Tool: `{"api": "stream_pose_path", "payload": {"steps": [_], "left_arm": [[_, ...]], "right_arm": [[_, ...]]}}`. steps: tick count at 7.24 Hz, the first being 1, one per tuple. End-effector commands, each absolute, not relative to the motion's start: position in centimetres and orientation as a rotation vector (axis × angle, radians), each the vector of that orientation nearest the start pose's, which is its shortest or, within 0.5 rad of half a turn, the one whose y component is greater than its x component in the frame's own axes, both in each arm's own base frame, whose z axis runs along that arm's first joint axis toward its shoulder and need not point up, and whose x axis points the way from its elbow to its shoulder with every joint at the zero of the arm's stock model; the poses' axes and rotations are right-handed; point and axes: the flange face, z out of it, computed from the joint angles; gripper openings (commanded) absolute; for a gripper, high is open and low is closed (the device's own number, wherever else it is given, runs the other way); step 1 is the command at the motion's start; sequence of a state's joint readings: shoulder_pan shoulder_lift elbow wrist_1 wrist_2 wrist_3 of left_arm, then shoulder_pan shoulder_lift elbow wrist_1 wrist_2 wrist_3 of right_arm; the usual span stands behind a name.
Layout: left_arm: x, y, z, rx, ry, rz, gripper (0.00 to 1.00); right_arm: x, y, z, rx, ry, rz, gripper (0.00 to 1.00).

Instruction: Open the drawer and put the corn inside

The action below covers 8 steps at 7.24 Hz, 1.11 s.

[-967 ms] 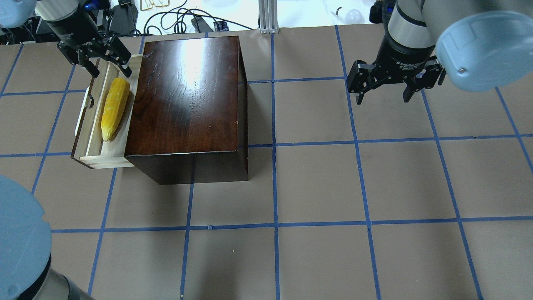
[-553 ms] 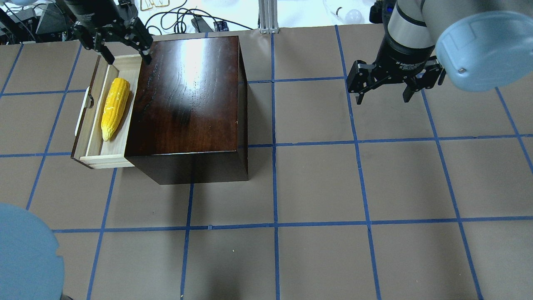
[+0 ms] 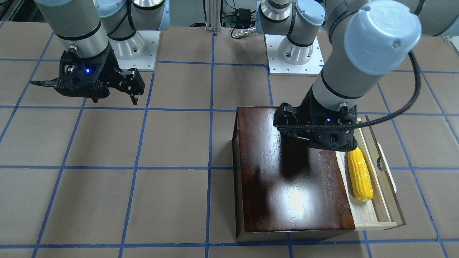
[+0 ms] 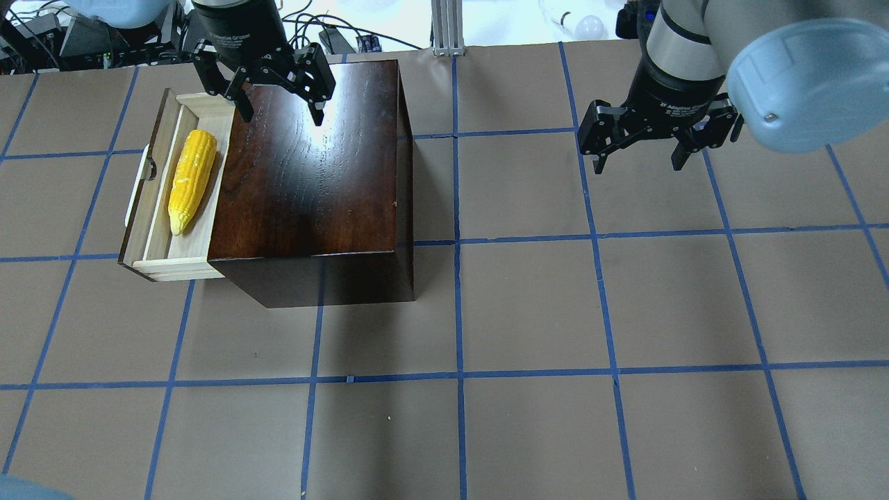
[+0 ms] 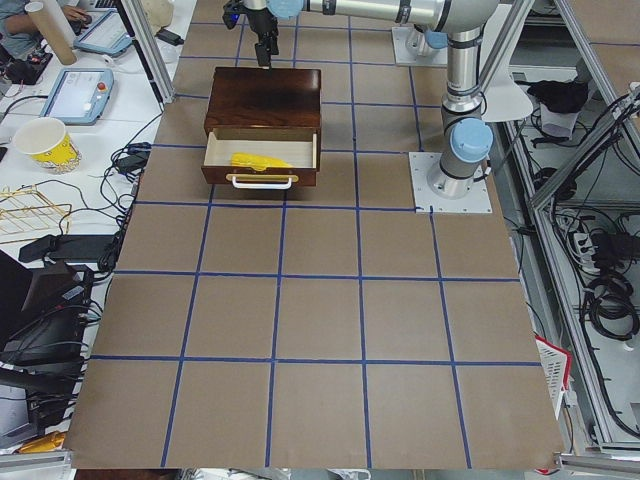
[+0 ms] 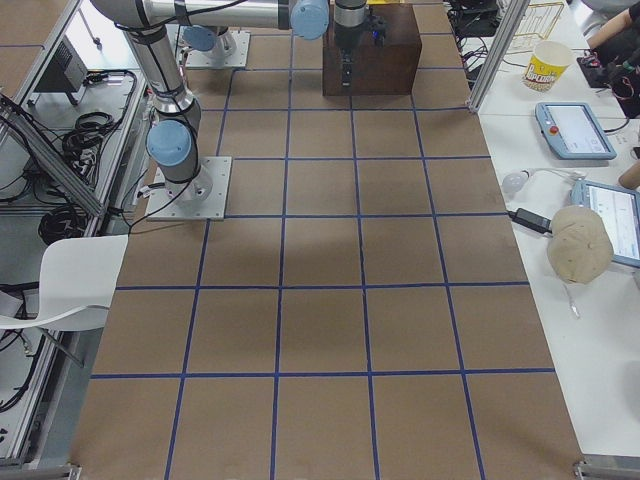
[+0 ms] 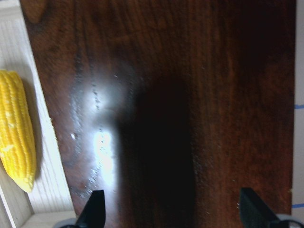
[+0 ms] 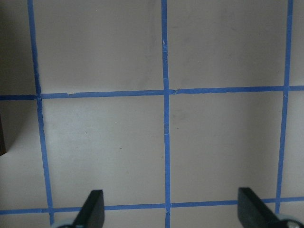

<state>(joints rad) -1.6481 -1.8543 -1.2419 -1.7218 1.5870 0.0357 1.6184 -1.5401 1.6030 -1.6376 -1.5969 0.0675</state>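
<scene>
The brown table (image 4: 528,312), gridded with blue tape (image 4: 458,312), carries the dark glossy box (image 4: 312,187) on my left side. Its drawer (image 4: 177,267) stands pulled out from the box's left face. My left gripper (image 4: 281,114) hangs over the near part of the box's top, fingers spread, holding nothing. My right gripper (image 4: 637,167) hovers well apart over bare table, likewise spread and empty. The corn (image 4: 191,179) lies lengthwise inside the drawer, pointed end toward me, near the white handle (image 4: 146,167).
</scene>
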Motion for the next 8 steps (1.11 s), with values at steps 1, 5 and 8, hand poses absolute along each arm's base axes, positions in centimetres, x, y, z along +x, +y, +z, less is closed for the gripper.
{"api": "stream_pose_path", "payload": {"steps": [1,5,8], "left_arm": [[-17.7,-55.7,47.1,0.178,3.115,0.198,1.0],[-14.7,-52.6,46.8,0.138,3.131,0.15,1.0],[-12.6,-50.4,46.7,0.043,3.141,0.104,1.0]], "right_arm": [[15.4,-49.8,46.3,0.032,3.169,-0.005,1.0],[15.4,-49.8,46.3,0.032,3.169,-0.007,1.0],[15.4,-49.8,46.3,0.032,3.169,-0.005,1.0]]}}
